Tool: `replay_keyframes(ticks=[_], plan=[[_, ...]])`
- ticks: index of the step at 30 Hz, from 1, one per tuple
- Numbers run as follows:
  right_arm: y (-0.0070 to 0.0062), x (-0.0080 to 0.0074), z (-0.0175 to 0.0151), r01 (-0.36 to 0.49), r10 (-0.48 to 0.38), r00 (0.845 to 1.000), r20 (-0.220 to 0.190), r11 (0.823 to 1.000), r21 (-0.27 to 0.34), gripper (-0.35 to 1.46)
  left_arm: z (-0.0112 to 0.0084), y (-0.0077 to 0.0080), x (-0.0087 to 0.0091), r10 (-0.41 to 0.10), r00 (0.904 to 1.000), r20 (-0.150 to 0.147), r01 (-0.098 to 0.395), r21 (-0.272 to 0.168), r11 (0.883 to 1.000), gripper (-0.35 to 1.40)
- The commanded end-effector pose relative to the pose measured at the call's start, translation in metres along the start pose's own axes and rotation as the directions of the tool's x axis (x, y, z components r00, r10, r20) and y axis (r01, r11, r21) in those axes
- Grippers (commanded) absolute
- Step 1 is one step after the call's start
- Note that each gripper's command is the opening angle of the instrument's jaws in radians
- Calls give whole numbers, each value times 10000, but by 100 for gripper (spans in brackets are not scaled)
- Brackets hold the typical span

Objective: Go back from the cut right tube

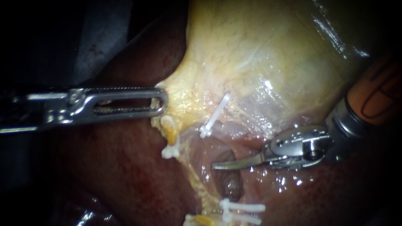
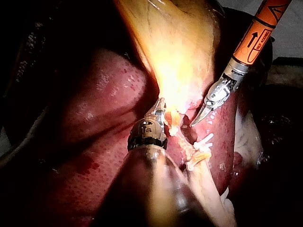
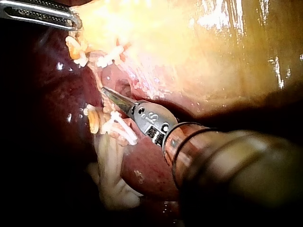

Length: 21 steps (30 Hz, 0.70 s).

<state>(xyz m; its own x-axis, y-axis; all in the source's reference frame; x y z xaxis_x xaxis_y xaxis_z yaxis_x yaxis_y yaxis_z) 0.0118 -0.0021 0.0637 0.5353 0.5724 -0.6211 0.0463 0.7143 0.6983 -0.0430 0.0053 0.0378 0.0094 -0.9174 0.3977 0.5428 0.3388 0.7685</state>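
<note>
Beside the gallbladder [image 1: 268,50], orange shaft [image 2: 258,33] seen at length only from left wrist, right tool [image 1: 218,165] closed, empty, left tool [image 1: 161,100] clamped on gallbladder edge.

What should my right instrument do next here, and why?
Probably draw the right instrument back along its shaft, away from the tissue. Its jaws are shut, holding nothing, their tip lying in the gap between the upper clip and the lower clips, while the left instrument grips the gallbladder.
</note>
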Motion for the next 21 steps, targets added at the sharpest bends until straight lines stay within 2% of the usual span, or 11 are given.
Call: replay_keyframes(ticks=[1,19,21], plan=[[0,0,0,7,-7,10000,-3,10000,1,-35,0,0,0,1,10000,2,-1,-1,10000,-35],[-4,0,-1,30,-31,10000,25,9999,133,-35,0,-1,0,1,10000,6,-1,-7,10000,-35],[-4,0,-1,28,-29,10000,54,9999,129,-16,0,-1,0,1,10000,6,-1,-7,10000,-35]])
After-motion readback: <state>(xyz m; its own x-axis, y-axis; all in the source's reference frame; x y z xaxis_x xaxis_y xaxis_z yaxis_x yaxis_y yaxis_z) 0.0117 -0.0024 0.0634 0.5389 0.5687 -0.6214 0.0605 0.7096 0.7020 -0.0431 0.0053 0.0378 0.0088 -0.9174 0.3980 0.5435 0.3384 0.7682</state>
